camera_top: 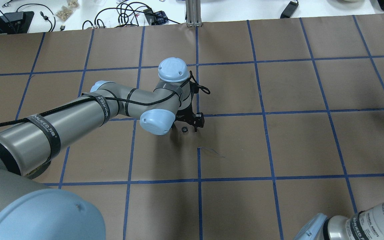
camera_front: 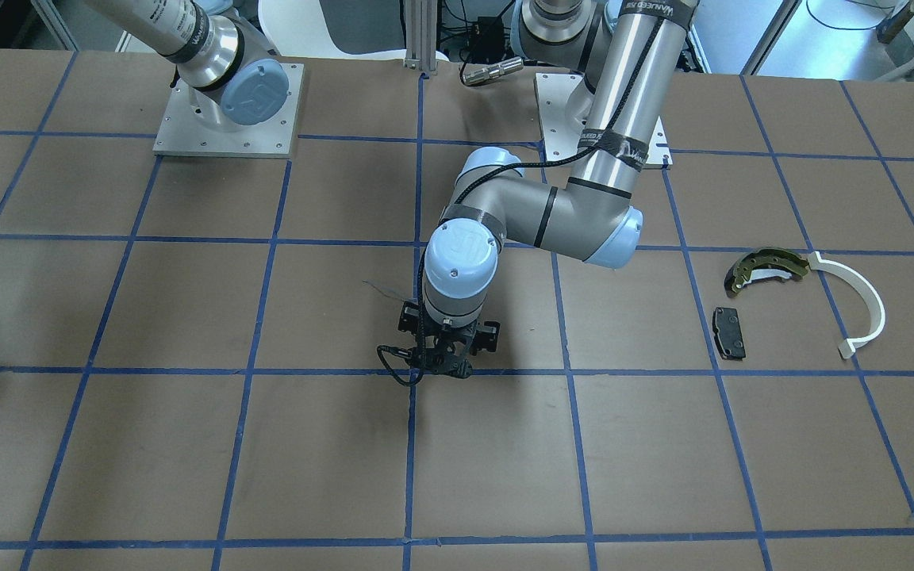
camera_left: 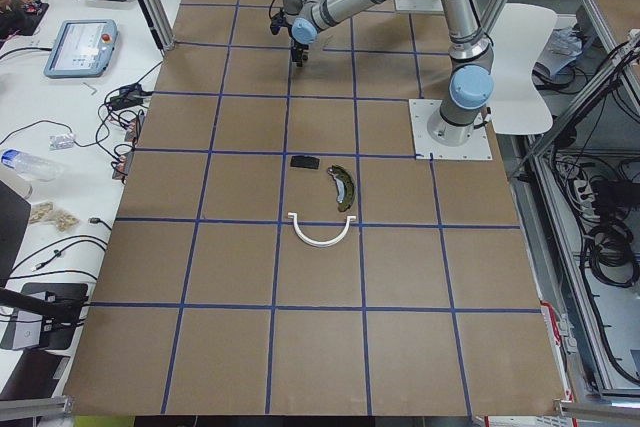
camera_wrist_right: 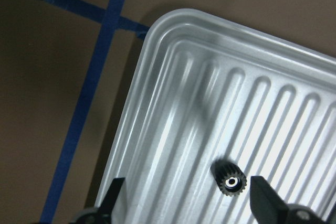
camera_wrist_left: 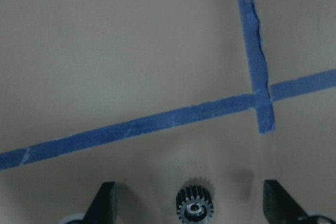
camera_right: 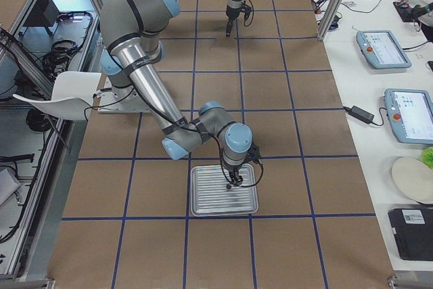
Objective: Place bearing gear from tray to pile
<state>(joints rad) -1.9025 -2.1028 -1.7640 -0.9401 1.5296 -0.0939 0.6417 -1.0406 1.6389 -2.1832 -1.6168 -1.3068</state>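
Right fingers (camera_wrist_right: 265,200) spread wide, straddling gear (camera_wrist_right: 229,179) lying in tray (camera_wrist_right: 173,77), right end of table (camera_front: 187,460). Second gear (camera_wrist_left: 195,207) flat on table around the middle, left fingers (camera_wrist_left: 107,203) wide either side, not touching. Pile (camera_front: 766,270) well off toward left end. My take: centre gear between fingers, go low, close slow on teeth or it'll skitter away.

Side views face each other, apparently, sharing the table (camera_left: 230,267).
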